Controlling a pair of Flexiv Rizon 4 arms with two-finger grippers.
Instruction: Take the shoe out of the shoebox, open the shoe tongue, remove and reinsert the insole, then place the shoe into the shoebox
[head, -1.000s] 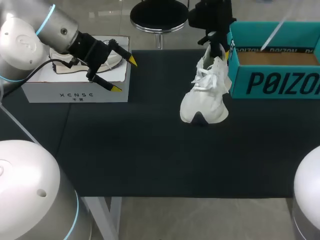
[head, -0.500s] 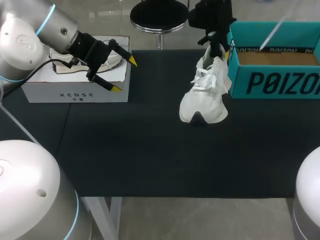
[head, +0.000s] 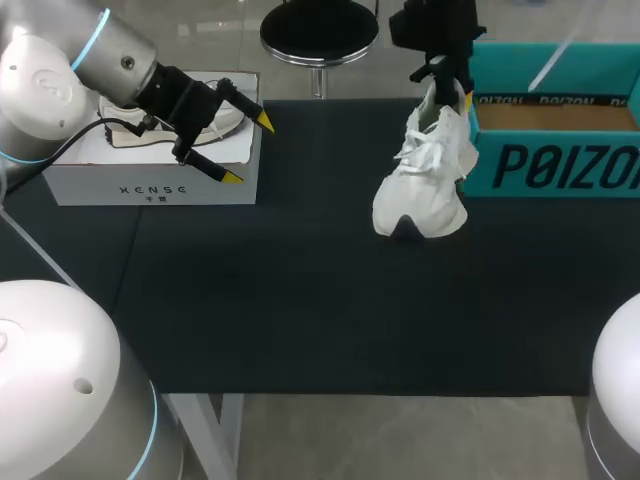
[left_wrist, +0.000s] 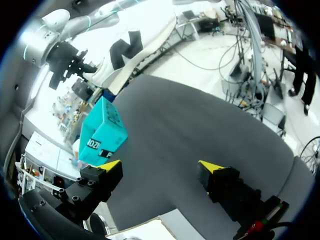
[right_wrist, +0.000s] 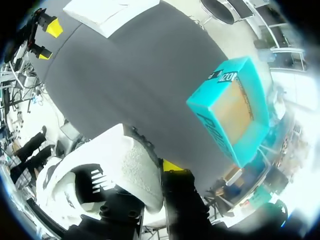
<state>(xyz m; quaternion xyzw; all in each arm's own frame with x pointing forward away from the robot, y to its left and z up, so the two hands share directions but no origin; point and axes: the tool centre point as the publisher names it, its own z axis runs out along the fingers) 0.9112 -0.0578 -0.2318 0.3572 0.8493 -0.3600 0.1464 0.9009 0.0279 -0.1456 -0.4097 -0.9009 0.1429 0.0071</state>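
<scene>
1. Black-topped table (head: 300, 320), with the teal shoebox (head: 560, 150) at its far right corner.
2. Teal shoebox: open at the top, brown cardboard floor showing inside.
3. White box (head: 150, 170), well apart from the shoebox, across the table at the far left. On top, a pale flat thing, partly hidden by the left arm and too unclear to name.
4. White sneaker (head: 425, 180), outside the shoebox and just beside its left wall. Heel up, toe pointing down to the table, laces hanging loose.
5. Right gripper (head: 447, 88), by the shoebox's left wall, pinching the sneaker's heel. In the right wrist view, one yellow fingertip (right_wrist: 170, 165) against the heel, the other hidden by the shoe.
6. Left gripper (head: 247, 148), well apart from the shoebox, over the white box's right end, fingers spread wide.
</scene>
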